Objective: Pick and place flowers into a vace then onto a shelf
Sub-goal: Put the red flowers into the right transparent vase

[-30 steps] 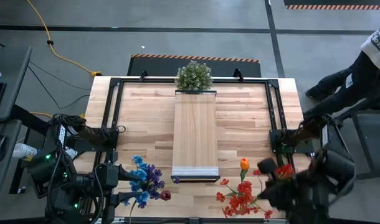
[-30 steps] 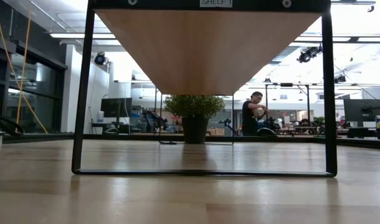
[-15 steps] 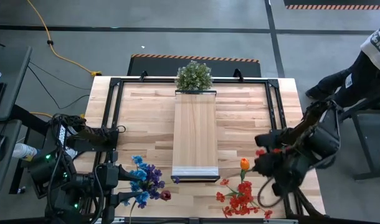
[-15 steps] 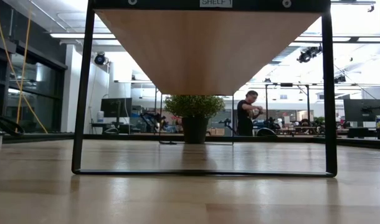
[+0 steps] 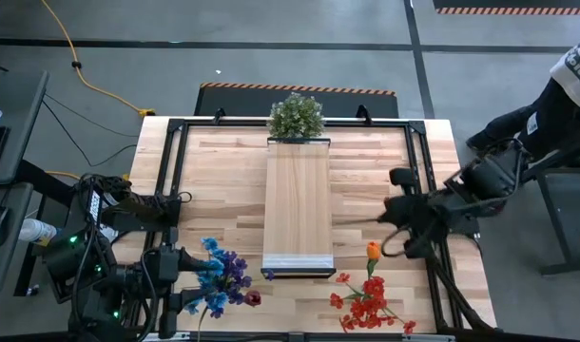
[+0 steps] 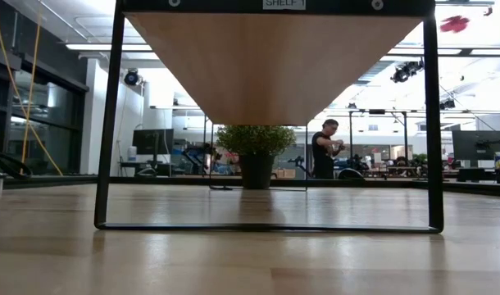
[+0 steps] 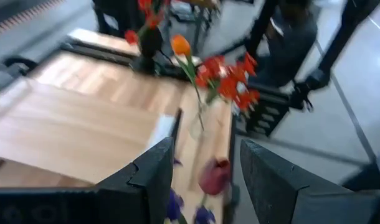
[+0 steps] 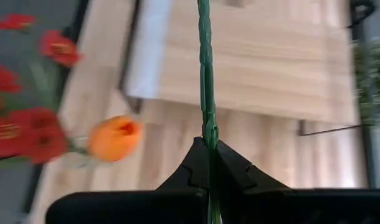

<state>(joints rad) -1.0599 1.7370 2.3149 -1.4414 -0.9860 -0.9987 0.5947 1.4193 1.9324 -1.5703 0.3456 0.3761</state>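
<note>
Lifted clear of the red bunch, the right gripper (image 8: 209, 163) has swung from the table's near right corner to about three o'clock off the shelf (image 5: 298, 204), its fingers clamping a thin green stem (image 8: 206, 81), probably to carry it toward a vase. A clear vase is showing. An orange bloom (image 5: 373, 250) and red flowers (image 5: 369, 304) are standing in it at five o'clock. The left gripper (image 7: 202, 180) is waiting half-parted over blue and purple flowers (image 5: 219, 275) at seven o'clock.
</note>
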